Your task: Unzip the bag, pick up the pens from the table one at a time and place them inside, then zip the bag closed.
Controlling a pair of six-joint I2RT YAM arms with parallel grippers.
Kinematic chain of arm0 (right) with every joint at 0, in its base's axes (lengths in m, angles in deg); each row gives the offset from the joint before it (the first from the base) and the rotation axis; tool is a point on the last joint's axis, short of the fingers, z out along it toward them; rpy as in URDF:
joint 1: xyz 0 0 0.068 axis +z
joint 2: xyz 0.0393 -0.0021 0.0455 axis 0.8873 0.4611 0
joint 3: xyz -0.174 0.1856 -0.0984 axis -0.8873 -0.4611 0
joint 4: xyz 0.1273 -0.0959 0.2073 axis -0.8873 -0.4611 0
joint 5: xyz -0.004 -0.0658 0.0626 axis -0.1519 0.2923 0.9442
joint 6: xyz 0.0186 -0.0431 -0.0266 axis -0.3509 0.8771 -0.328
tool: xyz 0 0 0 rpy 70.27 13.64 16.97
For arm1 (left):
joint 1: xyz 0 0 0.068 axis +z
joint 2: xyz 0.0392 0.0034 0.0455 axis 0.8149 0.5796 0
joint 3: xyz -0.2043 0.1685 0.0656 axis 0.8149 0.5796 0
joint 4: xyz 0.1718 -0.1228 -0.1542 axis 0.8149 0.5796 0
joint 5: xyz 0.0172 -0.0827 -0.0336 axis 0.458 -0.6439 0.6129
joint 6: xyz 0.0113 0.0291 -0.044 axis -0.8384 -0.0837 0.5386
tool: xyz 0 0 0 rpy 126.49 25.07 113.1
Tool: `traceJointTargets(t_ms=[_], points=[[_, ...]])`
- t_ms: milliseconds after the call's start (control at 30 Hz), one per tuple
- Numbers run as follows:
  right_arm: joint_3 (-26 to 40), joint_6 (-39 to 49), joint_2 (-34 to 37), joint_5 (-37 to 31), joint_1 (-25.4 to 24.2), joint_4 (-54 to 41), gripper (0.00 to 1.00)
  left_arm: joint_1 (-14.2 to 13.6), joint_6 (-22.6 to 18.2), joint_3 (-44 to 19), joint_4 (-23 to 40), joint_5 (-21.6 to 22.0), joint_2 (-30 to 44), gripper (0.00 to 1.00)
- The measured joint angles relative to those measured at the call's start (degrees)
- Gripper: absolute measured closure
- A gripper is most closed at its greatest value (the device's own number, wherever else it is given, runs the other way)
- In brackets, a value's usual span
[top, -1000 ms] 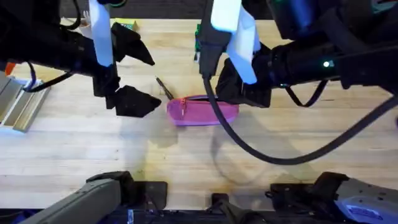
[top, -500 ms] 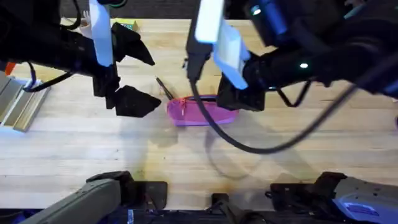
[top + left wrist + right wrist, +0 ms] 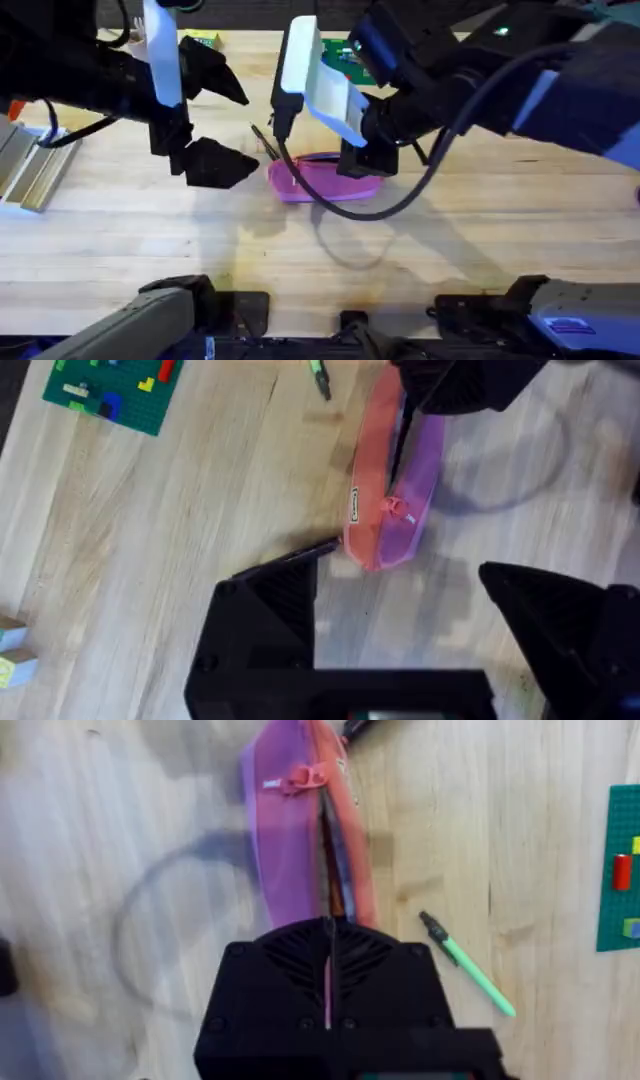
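Note:
The pink bag [image 3: 320, 182] lies in the middle of the table [image 3: 450, 250], with its pink tab [image 3: 396, 508] at its left end. My right gripper [image 3: 362, 165] is over the bag's right end. In the right wrist view its fingers [image 3: 327, 925] are pressed shut where the bag [image 3: 290, 840] runs under them. My left gripper [image 3: 245, 132] hovers open just left of the bag [image 3: 395, 480]. The black pen [image 3: 265, 140] lies just right of the left gripper's fingers, by the bag's left end. The light green pen [image 3: 468, 967] lies on the wood beyond the bag.
A flat green board with small bricks [image 3: 110, 390] sits at the back of the table. A metal piece [image 3: 25, 170] lies at the left edge. The right arm's black cable [image 3: 390, 205] loops over the bag. Bare wood stretches in front of the bag.
The right arm has turned a little, and its gripper has come down lower over the bag's right end. The left arm, the bag and the black pen have stayed put.

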Motion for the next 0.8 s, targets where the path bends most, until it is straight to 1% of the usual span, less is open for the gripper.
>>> traceJointTargets(t_ms=[233,500,800], points=[[0.0,0.2,3.1,-1.1,0.0,2.5,0.970,0.0,0.0,0.0,0.0,0.0,0.0,0.007],[0.0,0.4,4.4,-1.3,0.0,3.3,0.970,0.0,0.0,0.0,0.0,0.0,0.0,0.007],[0.1,0.4,10.6,-1.4,0.0,3.6,0.970,0.0,0.0,0.0,0.0,0.0,0.0,0.007]])
